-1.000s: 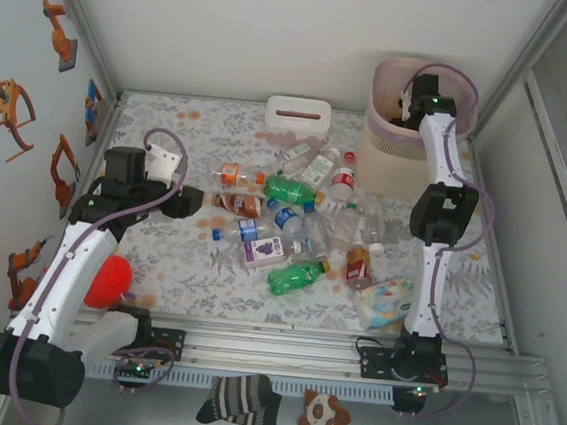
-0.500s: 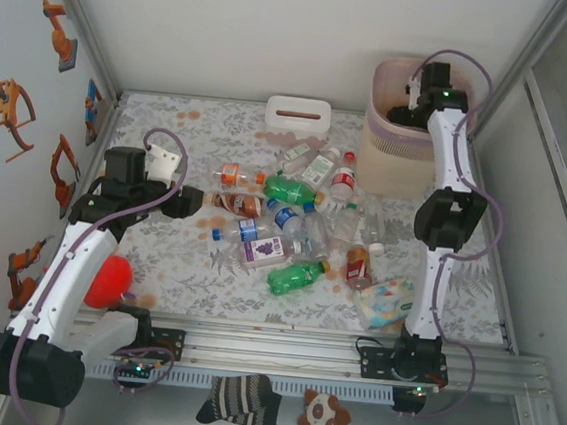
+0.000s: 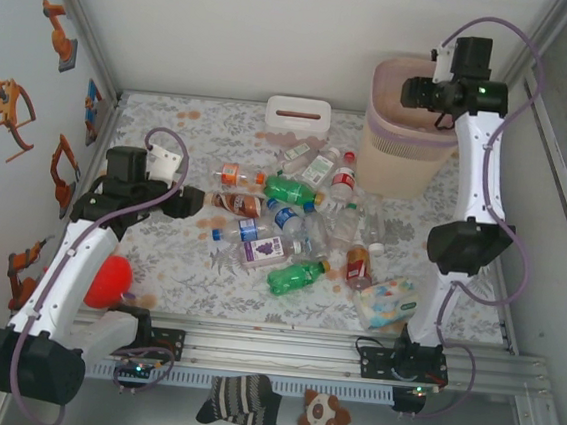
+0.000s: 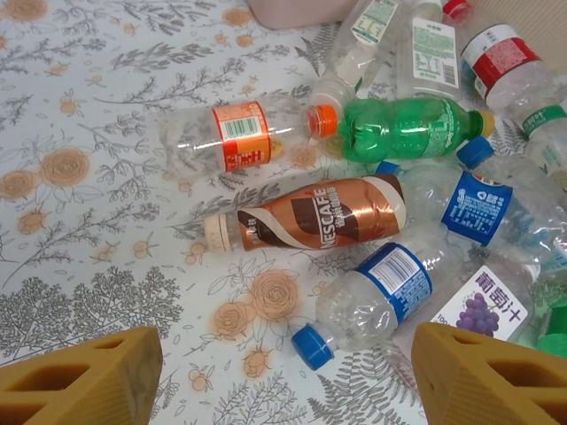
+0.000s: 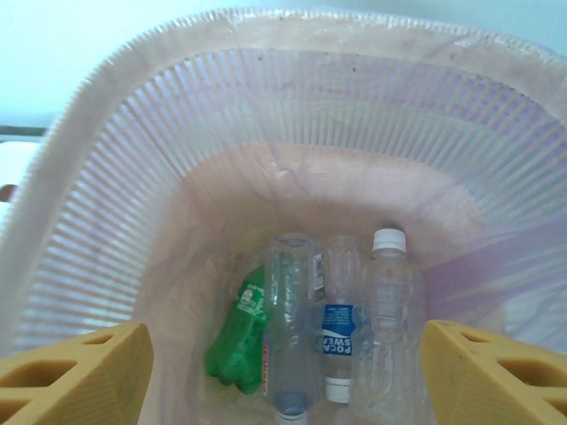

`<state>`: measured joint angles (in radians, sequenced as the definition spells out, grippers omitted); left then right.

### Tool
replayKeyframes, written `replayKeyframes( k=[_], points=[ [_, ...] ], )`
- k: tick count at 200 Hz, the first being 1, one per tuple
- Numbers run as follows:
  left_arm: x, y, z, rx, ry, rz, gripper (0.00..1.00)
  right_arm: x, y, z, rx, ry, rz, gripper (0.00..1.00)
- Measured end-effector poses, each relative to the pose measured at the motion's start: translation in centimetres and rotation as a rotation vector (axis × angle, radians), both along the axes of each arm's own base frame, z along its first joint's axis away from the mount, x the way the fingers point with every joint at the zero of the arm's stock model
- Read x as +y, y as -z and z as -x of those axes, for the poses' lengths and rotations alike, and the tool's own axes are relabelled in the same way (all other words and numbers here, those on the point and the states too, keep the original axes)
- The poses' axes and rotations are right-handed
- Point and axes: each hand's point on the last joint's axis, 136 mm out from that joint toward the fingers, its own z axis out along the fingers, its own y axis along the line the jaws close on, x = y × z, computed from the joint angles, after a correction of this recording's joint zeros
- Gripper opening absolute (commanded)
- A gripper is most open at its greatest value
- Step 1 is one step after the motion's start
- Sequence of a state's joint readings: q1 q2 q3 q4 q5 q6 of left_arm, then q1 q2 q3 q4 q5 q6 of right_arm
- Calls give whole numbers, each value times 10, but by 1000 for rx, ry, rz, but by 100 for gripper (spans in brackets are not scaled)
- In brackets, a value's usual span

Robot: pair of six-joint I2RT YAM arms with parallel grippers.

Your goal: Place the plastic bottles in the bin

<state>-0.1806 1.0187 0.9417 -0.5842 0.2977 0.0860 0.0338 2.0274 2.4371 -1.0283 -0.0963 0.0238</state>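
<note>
Found the right gripper (image 3: 414,92) at the upper right of the top view, raised over the far right rim of the bin (image 3: 388,172). A second earlier, had seen it sunk inside the bin; half a second earlier, still below the rim. Found its arm (image 3: 485,182) drawn up nearly straight along the right side of the frame, its wrist still bent over the bin. In the right wrist view, saw its pads (image 5: 75,372) wide apart in the lower corners, with nothing held. Between those pads, on the bin's floor, counted four bottles lying side by side: a green bottle (image 5: 235,341) at lower left, a clear bottle (image 5: 288,301) touching it, a blue-label bottle (image 5: 339,323), and a white-cap bottle (image 5: 388,283) at the right.

Noted no change at the left gripper (image 3: 192,202), left of centre in the top view, just beside the pile (image 3: 291,189) of bottles on the table (image 3: 159,251). In the left wrist view, saw its pads likewise wide in the lower corners and empty. Higher in that frame, saw a brown bottle (image 4: 319,221) at centre, an orange-label bottle (image 4: 235,133) over it, a second green bottle (image 4: 403,128) at upper right, and a blue-cap bottle (image 4: 368,297) at lower centre. Found the pile as before, spread across the middle of the top view, below and left of the bin.
</note>
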Motion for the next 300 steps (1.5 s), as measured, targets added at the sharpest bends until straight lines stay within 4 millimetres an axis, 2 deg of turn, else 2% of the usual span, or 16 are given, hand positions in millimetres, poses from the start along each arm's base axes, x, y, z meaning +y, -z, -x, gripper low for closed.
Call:
replayKeyframes(
  k=[25, 56, 80, 109, 140, 165, 205, 243, 267, 300],
  points=[
    [-1, 9, -2, 35, 1, -5, 74, 5, -8, 14, -5, -10, -35, 75],
    [-3, 30, -4, 116, 6, -29, 72, 10, -18, 34, -14, -19, -78, 74],
    [-16, 41, -1, 154, 45, -58, 71, 15, -33, 53, -47, -35, -118, 74],
    [-35, 43, 1, 167, 100, -80, 71, 21, -46, 79, -85, -50, -163, 74],
    [-45, 46, -6, 187, 98, -98, 70, 23, -45, 100, -90, -56, -189, 73],
    [-50, 50, -16, 208, 90, -125, 70, 23, -36, 112, -72, -54, -192, 73],
    [-60, 55, -33, 210, 173, -206, 70, 22, -25, 124, -48, -49, -188, 74],
    [-62, 59, -72, 184, 242, -335, 70, 21, -30, 133, -63, -52, -185, 74],
    [-57, 74, -91, 189, 299, -410, 71, 21, -30, 135, -63, -54, -182, 74],
    [-46, 99, -113, 206, 360, -471, 78, 21, -29, 136, -59, -56, -179, 74]
  ],
)
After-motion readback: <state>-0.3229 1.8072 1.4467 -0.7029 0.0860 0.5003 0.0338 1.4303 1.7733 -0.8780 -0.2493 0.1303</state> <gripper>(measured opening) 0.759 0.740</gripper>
